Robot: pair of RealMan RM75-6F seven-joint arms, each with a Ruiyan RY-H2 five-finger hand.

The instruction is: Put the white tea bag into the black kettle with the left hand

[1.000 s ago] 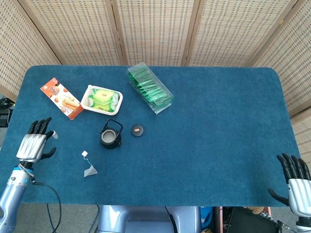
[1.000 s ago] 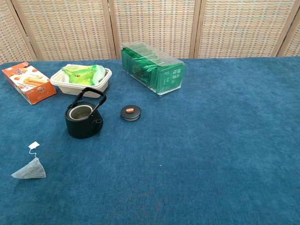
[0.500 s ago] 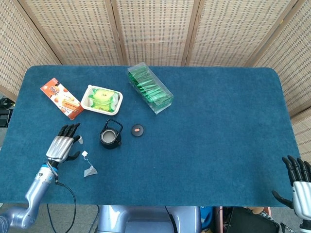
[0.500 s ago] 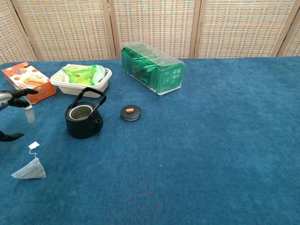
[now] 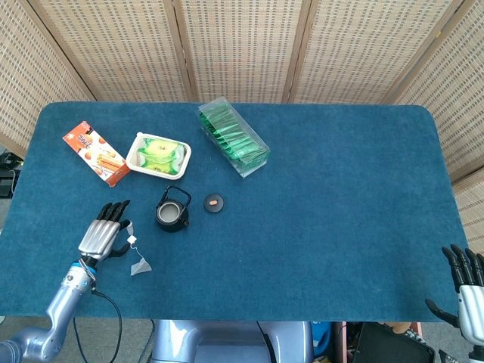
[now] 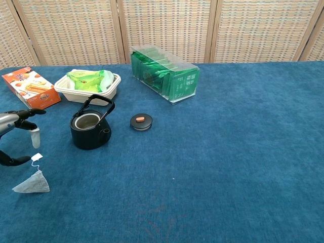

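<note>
The left hand is now closer to the tea bag than it was a second ago. Then it was near the left edge of the table, well apart from the bag; half a second ago it was about halfway; now it hovers just left of the bag's tag, with fingers spread and nothing held. The right hand is in about the same place in the head view as before, and only its upper part shows at the bottom right corner, off the table, with fingers apart and empty. The tea bag, the kettle and the other things lie in the same places as before.

The tea bag lies flat on the table, in front and to the left of the kettle, with its string going up to the small tag. The kettle stands upright with no lid; the lid lies on the table just to its right.

The head view shows the whole left hand with its forearm, and also the right hand. The chest view shows only the fingers and front part of the left hand at the left edge, above the tag, and no right hand. The chest view shows the open mouth of the kettle and its raised handle more clearly. Behind the kettle are a white tray with green packets, an orange box and a clear box of green sachets.
</note>
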